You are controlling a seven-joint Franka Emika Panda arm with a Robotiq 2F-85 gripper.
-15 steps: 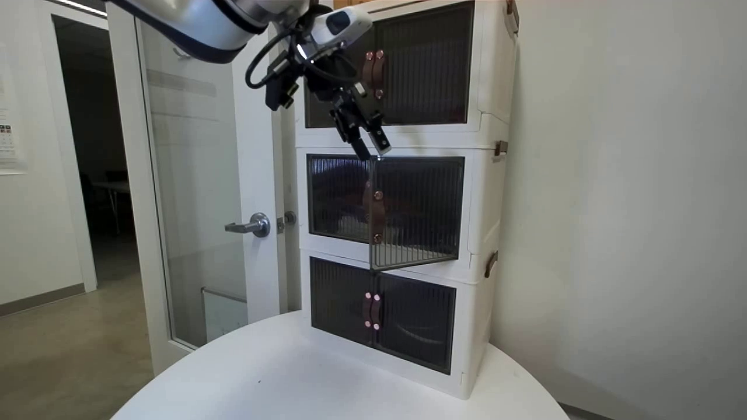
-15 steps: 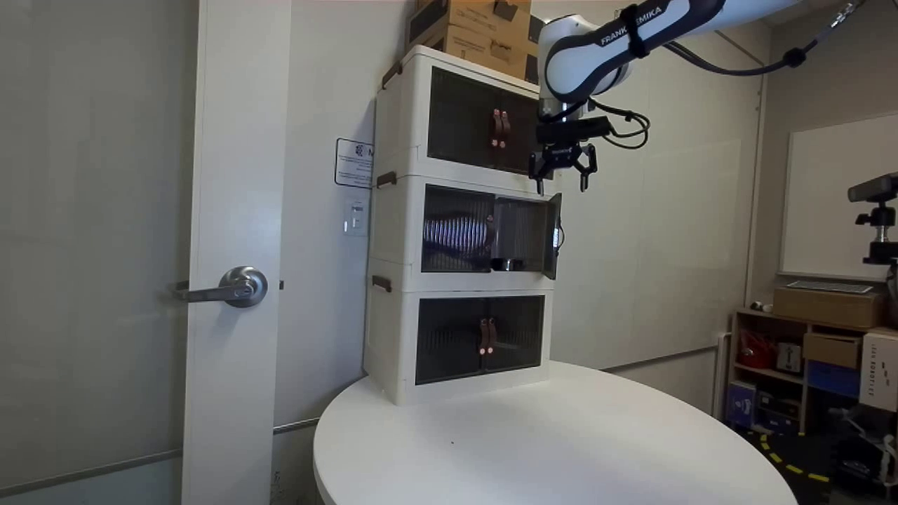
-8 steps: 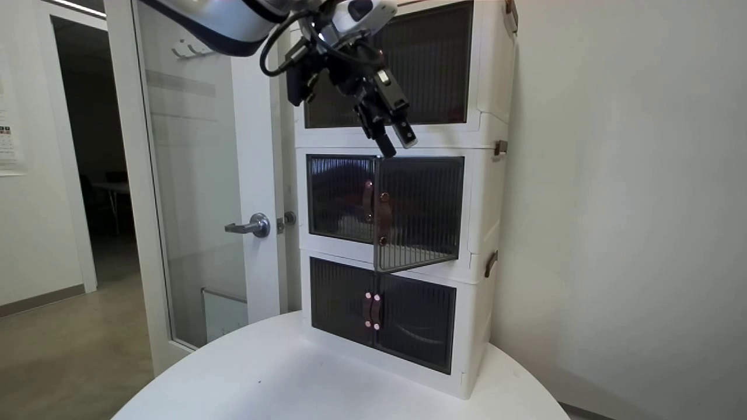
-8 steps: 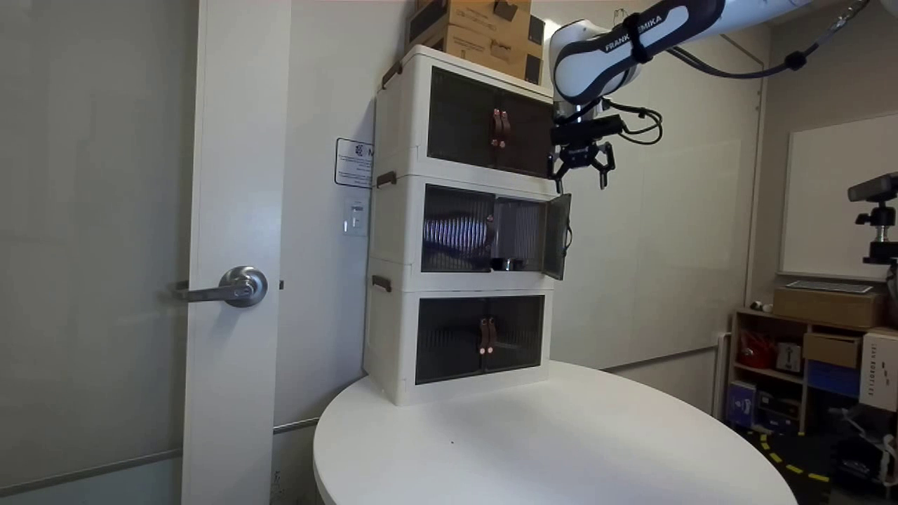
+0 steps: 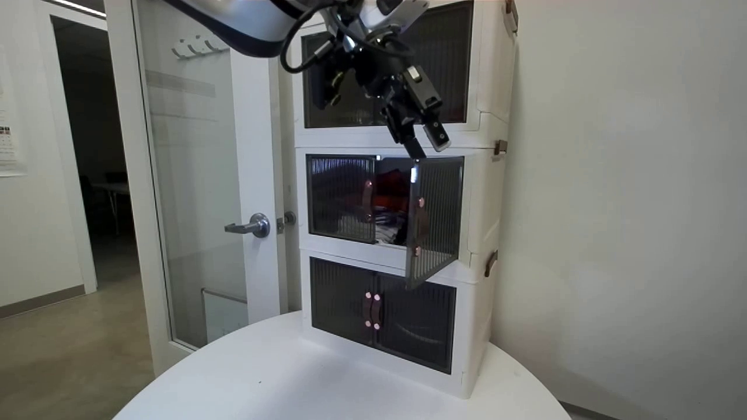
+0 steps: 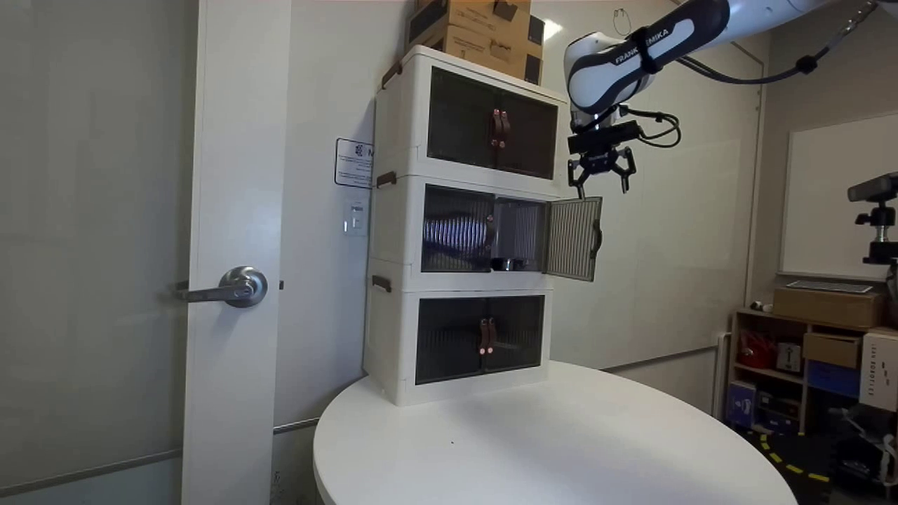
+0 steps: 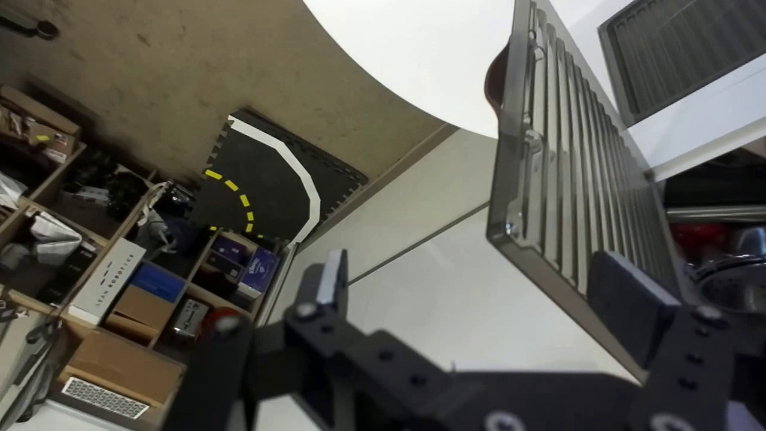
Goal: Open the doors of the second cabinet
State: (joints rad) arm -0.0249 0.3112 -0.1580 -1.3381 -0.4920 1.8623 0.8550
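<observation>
We saw the white three-tier stack point(image 6: 395, 231) standing close to the far edge of the table point(image 6: 561, 449) in both exterior views, with the second cabinet point(image 6: 477, 281) as its middle tier. Seen from the front, that cabinet's right-hand door point(image 5: 442, 216) stood swung well outward, while its left-hand door point(image 5: 341, 198) was fully closed. Through the opening we could make out red items point(image 5: 391, 201) with paler things point(image 5: 388, 221) beneath them, and in the wrist view a rounded grey thing point(image 7: 736, 284), partly hidden. The fingers point(image 7: 628, 305) were spread wide apart and had hold of nothing. They hung tips down below the arm point(image 6: 596, 81), right at the upper edge of the right-hand door. From the wrist we saw that edge run between them, just beside the finger on the ribbed inner side; we could not tell whether that finger touched the door. The door's brown handle point(image 7: 494, 81) showed against the white table, near its curved edge. Above and below, we found the top doors point(image 6: 459, 112) and the bottom doors point(image 6: 449, 340) closed. Cardboard boxes point(image 6: 484, 42) sat on top of the stack, and well beyond the table's right edge in an exterior view we saw a shelf unit point(image 6: 769, 374).
</observation>
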